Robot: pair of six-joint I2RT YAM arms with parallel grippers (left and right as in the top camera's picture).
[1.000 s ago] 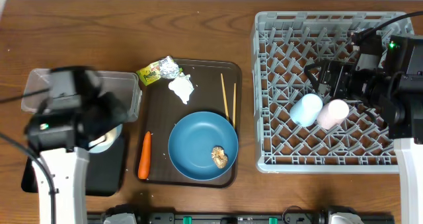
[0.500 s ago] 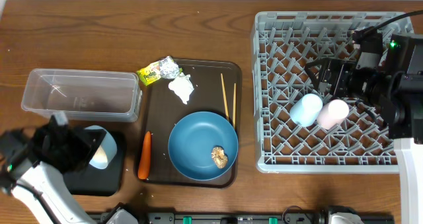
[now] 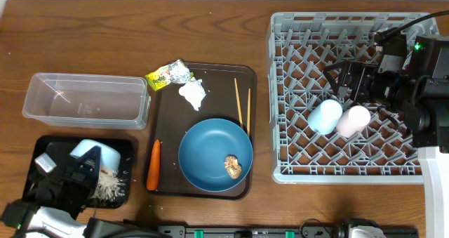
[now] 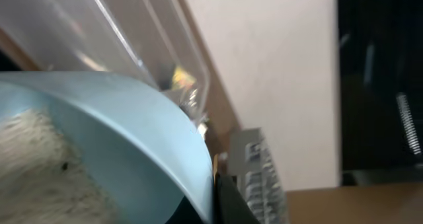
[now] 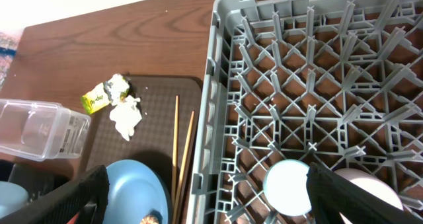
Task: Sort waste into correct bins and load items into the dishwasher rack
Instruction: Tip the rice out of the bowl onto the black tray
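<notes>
My left gripper point(image 3: 79, 170) point(image 4: 215, 192) is shut on the rim of the small pale bowl point(image 3: 92, 154) point(image 4: 125, 138), tipped over the black tray point(image 3: 36, 144). White rice point(image 3: 106, 186) lies spilled on that tray, and some whitish rice still shows inside the bowl. My right gripper point(image 3: 338, 80) point(image 5: 215, 205) hangs open over the grey rack point(image 3: 295, 27) point(image 5: 310, 85), with nothing between its fingers. A light-blue cup point(image 3: 325, 116) point(image 5: 287, 187) and a pink cup point(image 3: 353, 121) point(image 5: 373, 189) lie in the rack.
The brown serving tray point(image 3: 224, 80) holds the blue plate point(image 3: 210, 150) with a brownish lump point(image 3: 233, 166), chopsticks point(image 3: 243, 104), a carrot point(image 3: 153, 165) and a tissue point(image 3: 192, 93). The yellow-green wrapper point(image 3: 168, 75) sits at its back-left corner, next to the clear tub point(image 3: 85, 100).
My left arm has swung from beside the tub down to the table's front left, tipping the bowl; rice now lies on the black tray. The right arm has not moved.
</notes>
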